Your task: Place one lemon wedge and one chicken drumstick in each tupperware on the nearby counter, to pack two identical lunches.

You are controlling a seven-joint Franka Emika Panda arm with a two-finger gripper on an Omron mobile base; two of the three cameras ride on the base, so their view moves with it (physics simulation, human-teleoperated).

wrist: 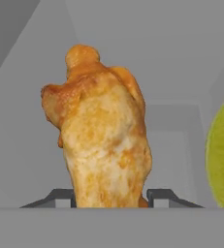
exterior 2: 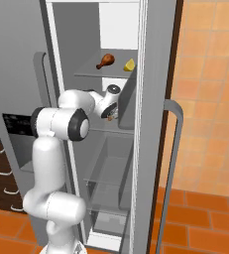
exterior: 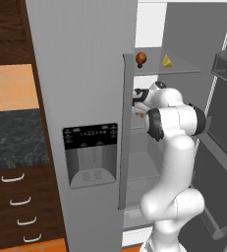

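Both base views look forward and down from behind the arm, left and right, sharing the open fridge and its upper shelf. The hand view sits very close to a chicken drumstick (a lemon wedge at its right edge).

Kitchen, open fridge, marbled counter, drawers

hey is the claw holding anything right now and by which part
The claw is closed on a chicken drumstick, gripping its thick meaty end.
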